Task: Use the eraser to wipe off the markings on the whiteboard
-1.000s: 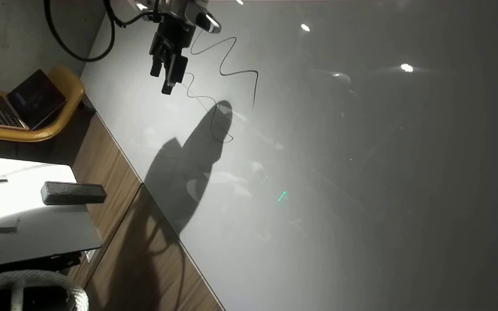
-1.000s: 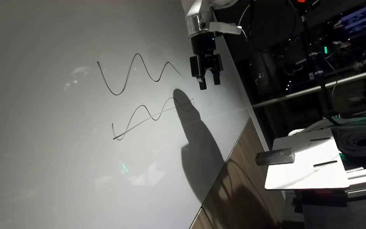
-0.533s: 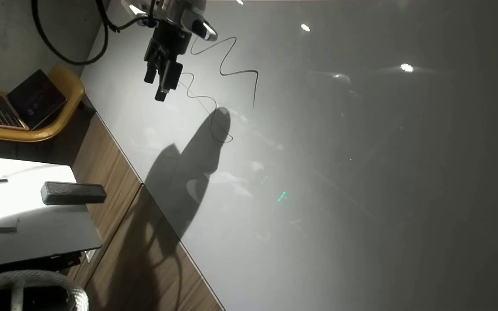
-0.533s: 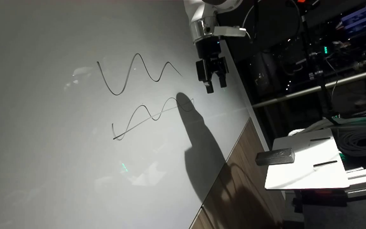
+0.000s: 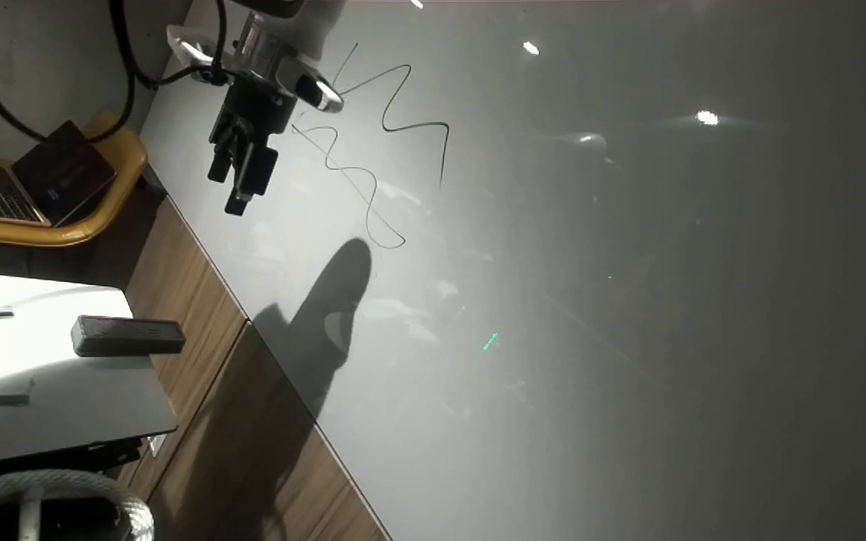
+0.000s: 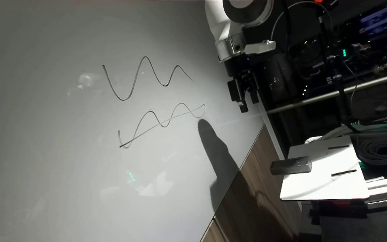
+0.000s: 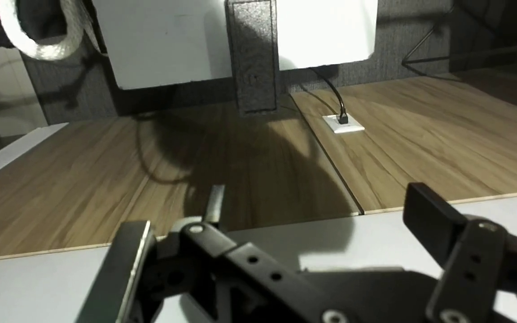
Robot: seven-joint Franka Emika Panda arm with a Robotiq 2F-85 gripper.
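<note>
The eraser [image 5: 128, 336], a dark grey oblong block, lies on the small white tabletop and overhangs its edge. It also shows in an exterior view [image 6: 291, 165] and at the top of the wrist view [image 7: 254, 67]. My gripper [image 5: 227, 188] is open and empty, above the whiteboard's edge region; it also shows in an exterior view [image 6: 249, 102]. In the wrist view the fingers [image 7: 321, 211] are spread wide. The whiteboard [image 5: 591, 300] carries the markings [image 6: 160, 123], two thin black squiggles, the lower one crossed by a long stroke.
The white tabletop [image 6: 321, 188] has dark slots. Wood panels [image 5: 185, 278] lie between it and the whiteboard. A laptop [image 5: 65, 173] sits on a yellow chair [image 5: 128, 154]. A socket with a cable [image 7: 343, 123] is on the wood. A rope loop [image 5: 136, 518] is near the tabletop.
My arm and gripper have moved down in both exterior views, away from the squiggles and closer to the tabletop. The arm's shadow has slid off the lower squiggle. The eraser has not moved.
</note>
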